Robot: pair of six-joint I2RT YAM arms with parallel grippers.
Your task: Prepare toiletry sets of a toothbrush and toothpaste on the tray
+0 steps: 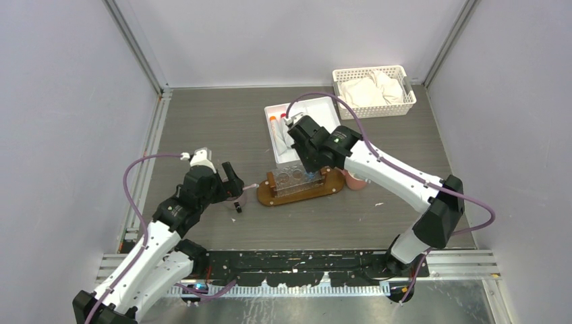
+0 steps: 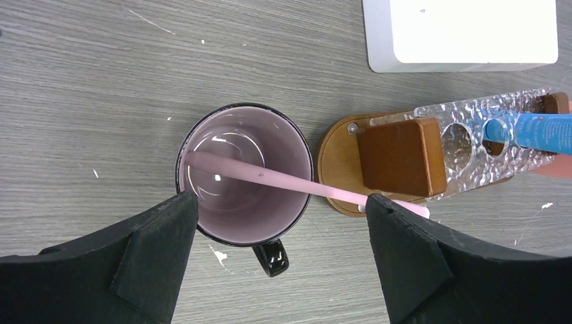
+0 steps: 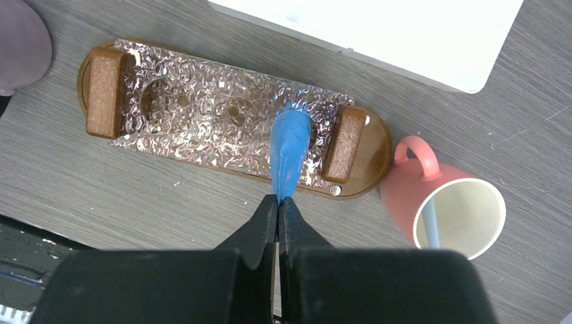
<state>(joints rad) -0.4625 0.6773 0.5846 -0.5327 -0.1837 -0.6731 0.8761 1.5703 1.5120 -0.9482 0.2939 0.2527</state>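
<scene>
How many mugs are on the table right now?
2. A mauve mug sits off the left end of the wooden tray, with a pink toothbrush leaning in it. A pink mug stands off the tray's right end. More could be hidden.

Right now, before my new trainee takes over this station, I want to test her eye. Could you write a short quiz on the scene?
1. True or false: the right gripper is shut on the blue toothpaste tube.
2. Where does the pink toothbrush lie? A in the white basket; B across the mauve mug; C in the pink mug.
3. Fill in: the left gripper is ____.
Key: 1 true; 2 B; 3 open.
</scene>
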